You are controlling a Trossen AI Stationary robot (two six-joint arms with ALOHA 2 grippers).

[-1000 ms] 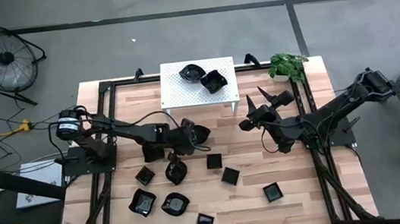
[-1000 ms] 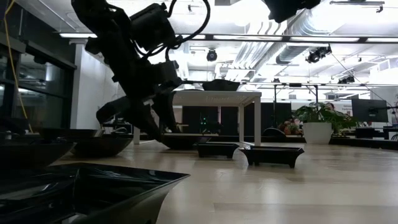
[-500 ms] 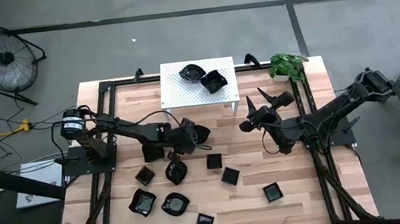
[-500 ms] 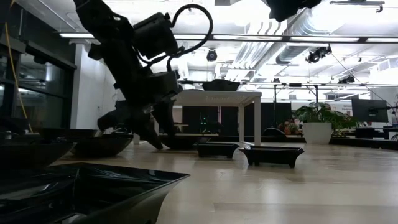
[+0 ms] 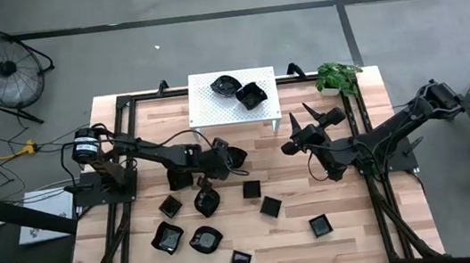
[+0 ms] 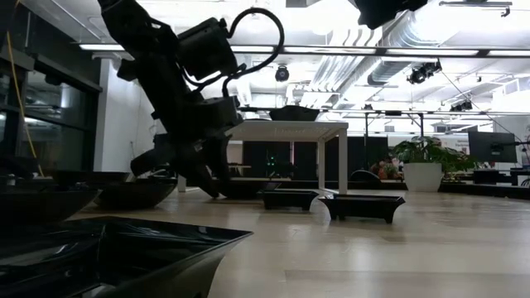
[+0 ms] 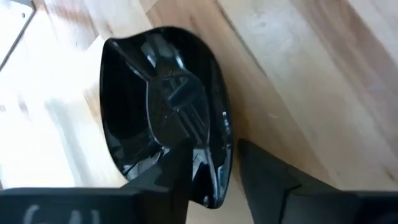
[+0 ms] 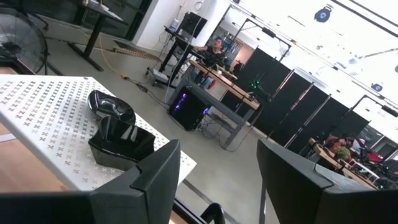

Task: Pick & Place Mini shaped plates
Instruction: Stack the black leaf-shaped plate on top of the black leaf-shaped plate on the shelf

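The mini shaped plates are small glossy black dishes. Several lie scattered on the wooden table, such as a square one (image 5: pixel 270 205) and a wavy one (image 5: pixel 205 239). Two more (image 5: pixel 226 85) (image 5: pixel 250 94) sit on the white perforated stand (image 5: pixel 210 108). My left gripper (image 5: pixel 225 160) slants down over a rounded plate (image 5: pixel 236 156) that rests on the table just in front of the stand. Its fingers are open astride that plate's near rim (image 7: pixel 217 180). My right gripper (image 5: pixel 300 126) hangs open and level above the table's right half, holding nothing. My left gripper (image 7: pixel 214 186) comes slanting down with one finger (image 7: pixel 168 180) inside the rounded plate (image 7: pixel 161 106) and the other finger (image 7: pixel 264 180) outside it. A sliver of bare table shows between the outer finger and the rim. Whether the inner finger touches the plate, I cannot tell.
A potted plant (image 5: pixel 336 76) stands at the far right corner. Dark frame rails run along the table's left and right sides. Free wood lies between the two arms and toward the near right. The right wrist view faces the stand (image 8: pixel 50 118) and the room behind.
My left gripper's fingers have drawn closer together around the rounded plate's near rim. The plate rests where it was.
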